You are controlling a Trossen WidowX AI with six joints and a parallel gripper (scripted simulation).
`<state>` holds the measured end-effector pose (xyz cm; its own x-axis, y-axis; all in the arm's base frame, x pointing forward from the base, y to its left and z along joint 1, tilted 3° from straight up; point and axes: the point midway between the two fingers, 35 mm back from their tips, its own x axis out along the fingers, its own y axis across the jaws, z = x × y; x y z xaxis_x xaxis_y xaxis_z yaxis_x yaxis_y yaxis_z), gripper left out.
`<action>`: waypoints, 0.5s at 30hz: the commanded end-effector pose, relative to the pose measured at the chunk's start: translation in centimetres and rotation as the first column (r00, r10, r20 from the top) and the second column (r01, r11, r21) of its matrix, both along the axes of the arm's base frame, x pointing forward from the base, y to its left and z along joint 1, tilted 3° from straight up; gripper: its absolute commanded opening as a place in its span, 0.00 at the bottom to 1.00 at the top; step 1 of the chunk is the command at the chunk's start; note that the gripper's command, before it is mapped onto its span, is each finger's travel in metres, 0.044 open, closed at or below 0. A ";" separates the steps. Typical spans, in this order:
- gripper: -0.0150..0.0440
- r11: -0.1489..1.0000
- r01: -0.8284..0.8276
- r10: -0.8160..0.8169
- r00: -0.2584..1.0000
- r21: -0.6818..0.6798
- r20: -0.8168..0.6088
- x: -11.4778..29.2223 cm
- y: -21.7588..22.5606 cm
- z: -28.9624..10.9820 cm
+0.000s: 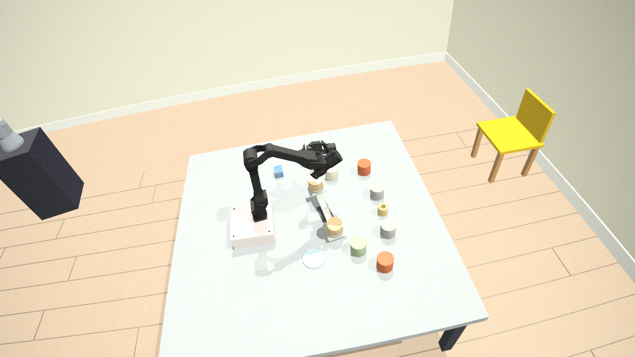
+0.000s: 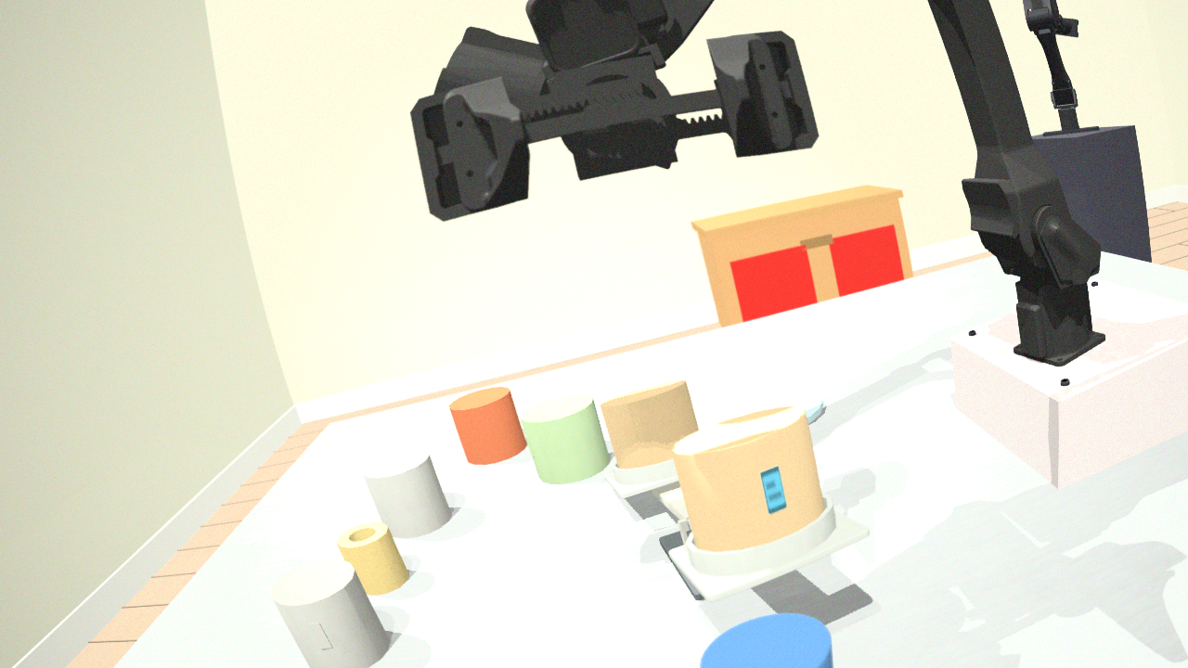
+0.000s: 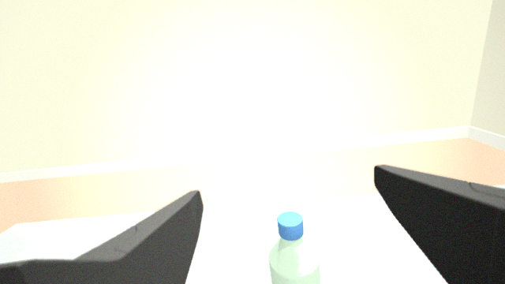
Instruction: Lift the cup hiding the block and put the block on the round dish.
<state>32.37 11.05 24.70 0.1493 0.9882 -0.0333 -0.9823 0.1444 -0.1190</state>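
Observation:
Two identical tan cups stand on the white pans of a small balance [image 1: 323, 206] [image 2: 776, 572] in the middle of the table. One cup [image 1: 315, 184] [image 2: 743, 481] is at the end far from the dish and has a small blue mark on its side in the exterior view. The other cup [image 1: 334, 226] [image 2: 649, 425] is at the end near the round pale-blue dish [image 1: 313, 258]. My gripper [image 1: 326, 167] [image 2: 614, 166] [image 3: 285, 187] is open and empty, hanging above and just beyond the first cup. No block shows under either cup.
A bottle with a blue cap [image 3: 290, 237] [image 2: 768, 644] stands just under the gripper. Orange [image 1: 363, 166], grey [image 1: 376, 191] [image 1: 388, 228], green [image 1: 358, 246] and orange [image 1: 385, 262] cylinders and a yellow ring [image 1: 382, 208] curve round the balance's right side. A small blue cube [image 1: 278, 170] lies behind the arm.

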 end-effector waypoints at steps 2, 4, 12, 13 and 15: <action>1.00 1.000 0.016 -0.016 1.000 -0.012 -0.007 -0.1 -0.2 0.0; 1.00 0.997 0.061 -0.062 0.998 -0.043 -0.025 -0.3 -0.8 0.0; 1.00 0.951 0.253 -0.272 0.957 -0.177 -0.095 -1.5 -3.6 -0.1; 1.00 0.942 0.276 -0.299 0.949 -0.193 -0.104 -1.7 -3.9 -0.1; 1.00 0.921 0.320 -0.352 0.928 -0.223 -0.121 -2.1 -4.6 -0.1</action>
<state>30.93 7.38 24.81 0.3927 0.8920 -0.2240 -0.9188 0.3910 -0.0539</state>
